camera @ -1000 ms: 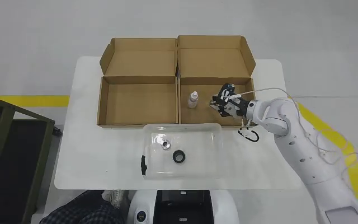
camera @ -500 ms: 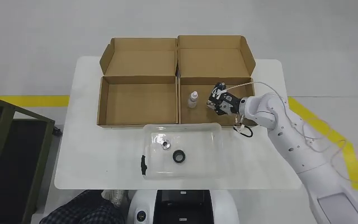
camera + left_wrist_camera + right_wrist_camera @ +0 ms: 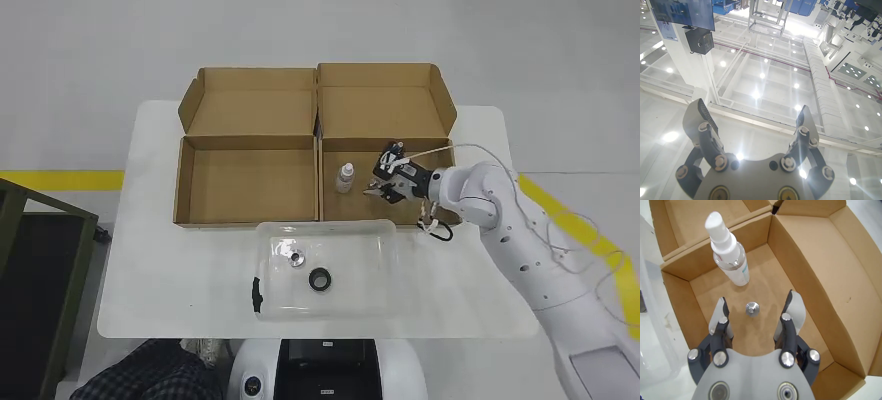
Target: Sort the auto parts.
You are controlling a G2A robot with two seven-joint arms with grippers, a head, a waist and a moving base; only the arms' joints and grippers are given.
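My right gripper (image 3: pixel 381 188) (image 3: pixel 756 297) hangs open above the right cardboard box (image 3: pixel 365 150) (image 3: pixel 829 262). A small silver metal part (image 3: pixel 752 309) lies on the box floor straight below the gap between its fingers, touching neither. A clear spray bottle with a white cap (image 3: pixel 345 177) (image 3: pixel 728 255) stands upright in the same box, just beyond the gripper. Nearer the robot, a clear plastic tray (image 3: pixel 360 285) holds a silver part (image 3: pixel 293 258), a black ring (image 3: pixel 320 280) and a black strip (image 3: pixel 256 292). My left gripper (image 3: pixel 752 104) is open and points up at the ceiling, holding nothing.
A second cardboard box (image 3: pixel 247 185) with nothing visible in it adjoins the right one on its left; both have lids folded back. The white table (image 3: pixel 160 270) has bare room on either side of the tray. A loose cable (image 3: pixel 435 232) trails from the right wrist.
The right gripper has shifted a little to the left over the right box, toward the bottle. Bottle and tray contents have not moved.
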